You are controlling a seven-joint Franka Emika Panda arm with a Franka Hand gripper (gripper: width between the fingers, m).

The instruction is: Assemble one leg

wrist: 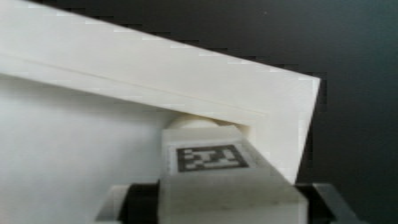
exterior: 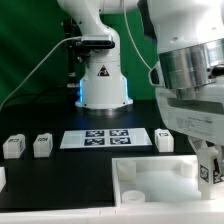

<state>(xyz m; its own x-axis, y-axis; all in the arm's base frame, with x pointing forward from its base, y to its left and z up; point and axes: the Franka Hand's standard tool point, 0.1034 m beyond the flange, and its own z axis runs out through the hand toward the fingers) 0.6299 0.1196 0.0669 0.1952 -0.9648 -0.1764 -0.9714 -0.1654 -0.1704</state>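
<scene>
White legs (exterior: 13, 146) carry black-and-white square tags; the marker board (exterior: 106, 137) is white with black tags, the tray-like part (exterior: 160, 178) white, the table (exterior: 40, 185) seemingly black

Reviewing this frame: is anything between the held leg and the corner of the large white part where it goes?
Nothing visible does. In the wrist view the gripper holds the leg, its tip already against the underside corner of the large white part. No other part lies between them.

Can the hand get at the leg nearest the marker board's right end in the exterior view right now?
Probably not yet: the hand is already shut on a leg at the tabletop corner. The loose leg itself stands unobstructed.
</scene>
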